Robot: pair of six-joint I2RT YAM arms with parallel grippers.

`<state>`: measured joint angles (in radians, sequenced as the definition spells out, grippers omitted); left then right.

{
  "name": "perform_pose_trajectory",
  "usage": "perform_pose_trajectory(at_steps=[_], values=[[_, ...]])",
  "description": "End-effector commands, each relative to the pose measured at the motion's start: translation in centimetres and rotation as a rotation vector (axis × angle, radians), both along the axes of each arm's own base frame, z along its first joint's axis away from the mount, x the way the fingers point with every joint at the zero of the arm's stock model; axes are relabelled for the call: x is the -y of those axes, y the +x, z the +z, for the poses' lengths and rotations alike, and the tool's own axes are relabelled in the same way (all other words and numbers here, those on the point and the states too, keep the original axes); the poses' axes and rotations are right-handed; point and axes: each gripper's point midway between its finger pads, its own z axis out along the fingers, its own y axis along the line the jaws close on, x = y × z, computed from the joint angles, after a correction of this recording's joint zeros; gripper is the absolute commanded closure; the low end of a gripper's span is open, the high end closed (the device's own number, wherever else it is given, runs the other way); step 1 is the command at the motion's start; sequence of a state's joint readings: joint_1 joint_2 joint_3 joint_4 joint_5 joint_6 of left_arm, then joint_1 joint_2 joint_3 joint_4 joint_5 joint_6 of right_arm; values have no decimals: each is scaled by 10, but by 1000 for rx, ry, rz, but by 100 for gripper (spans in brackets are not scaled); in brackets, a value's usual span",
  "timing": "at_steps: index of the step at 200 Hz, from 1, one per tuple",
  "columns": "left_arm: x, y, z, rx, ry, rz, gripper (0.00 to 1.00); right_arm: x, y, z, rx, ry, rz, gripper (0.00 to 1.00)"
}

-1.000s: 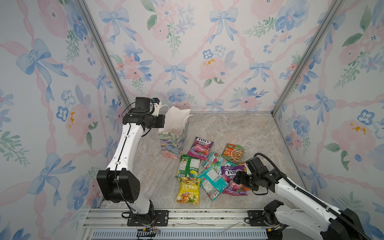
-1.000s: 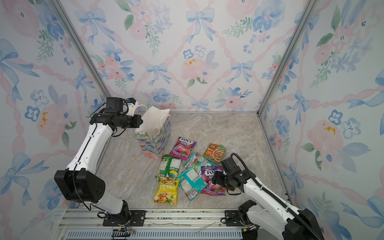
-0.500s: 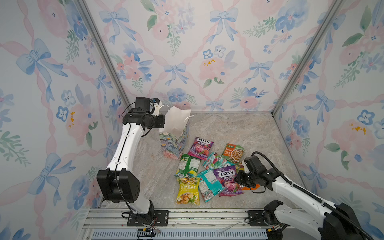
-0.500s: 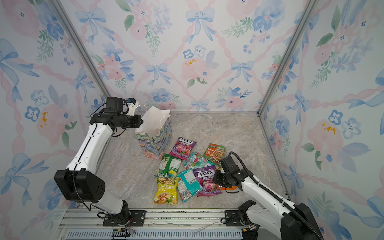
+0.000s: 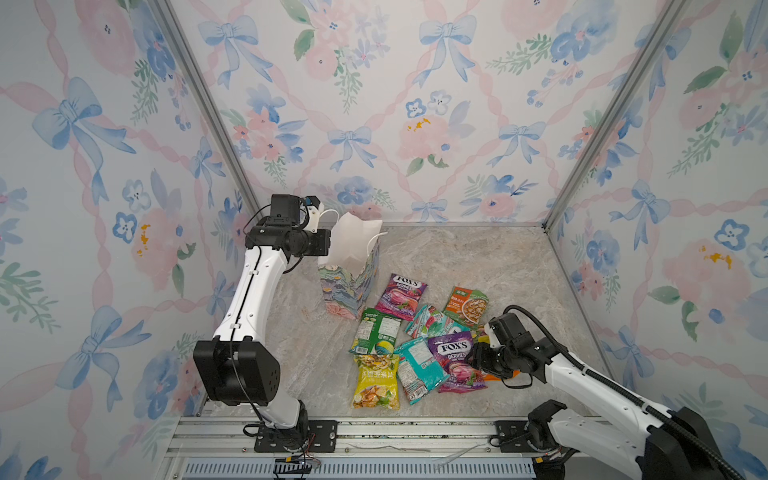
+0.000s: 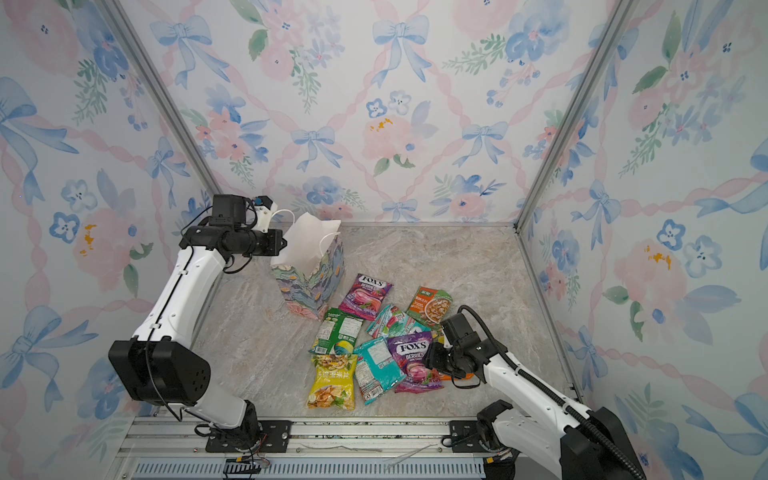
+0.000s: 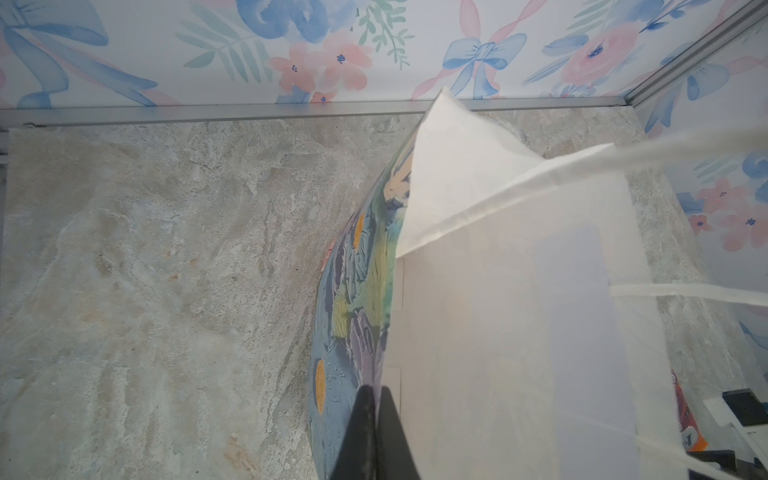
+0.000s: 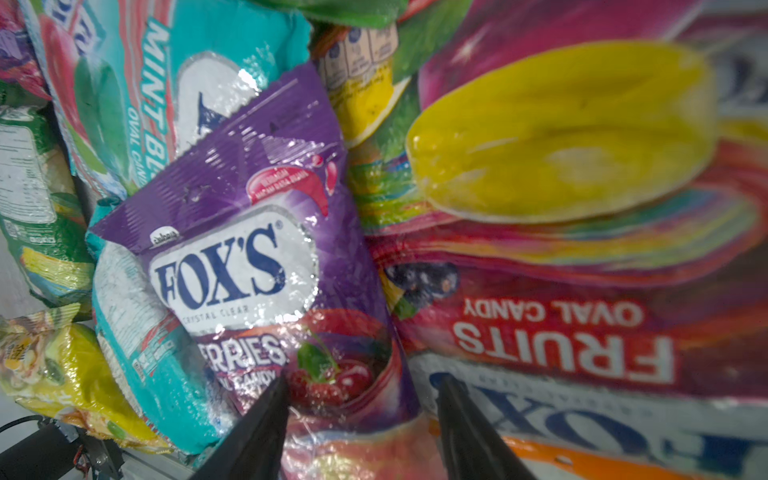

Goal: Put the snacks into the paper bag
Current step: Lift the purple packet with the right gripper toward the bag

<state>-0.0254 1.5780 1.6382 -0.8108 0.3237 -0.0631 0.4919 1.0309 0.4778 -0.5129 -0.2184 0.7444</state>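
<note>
The paper bag [image 5: 350,286] [image 6: 308,286] stands upright at the back left, its white inside showing. My left gripper [image 5: 331,248] [image 6: 284,245] [image 7: 376,390] is shut on the bag's rim, with the printed wall [image 7: 357,311] on one side. The snacks lie in a heap in front. A purple FOX'S packet [image 5: 452,358] [image 6: 411,358] [image 8: 249,249] lies on a teal packet [image 5: 419,370]. My right gripper [image 5: 473,360] [image 6: 430,357] [image 8: 361,382] is open, its fingers on either side of the purple packet's lower end. An orange FOX'S fruits packet [image 8: 582,291] lies beside it.
Around the heap lie a yellow chip packet [image 5: 376,380], a green packet [image 5: 376,330], a second purple packet [image 5: 401,295], a teal mint packet [image 5: 432,324] and an orange-green nut packet [image 5: 465,305]. Flowered walls close in the marble floor [image 5: 478,262].
My right gripper has moved left, and the purple FOX'S packet has shifted left with it onto the teal packet. The left arm and the bag have stayed still.
</note>
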Motion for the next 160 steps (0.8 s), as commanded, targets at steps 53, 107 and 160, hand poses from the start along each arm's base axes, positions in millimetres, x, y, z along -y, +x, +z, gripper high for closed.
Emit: perform_pose_trajectory(at_steps=[53, 107, 160], values=[[2, -3, 3, 5, -17, -16, 100, -17, 11, 10, 22, 30, 20, 89], [-1, -1, 1, 1, -6, 0, 100, -15, 37, 93, 168, 18, 24, 100], [1, -1, 6, 8, -23, -5, 100, -35, 72, 179, 339, 94, 36, 100]])
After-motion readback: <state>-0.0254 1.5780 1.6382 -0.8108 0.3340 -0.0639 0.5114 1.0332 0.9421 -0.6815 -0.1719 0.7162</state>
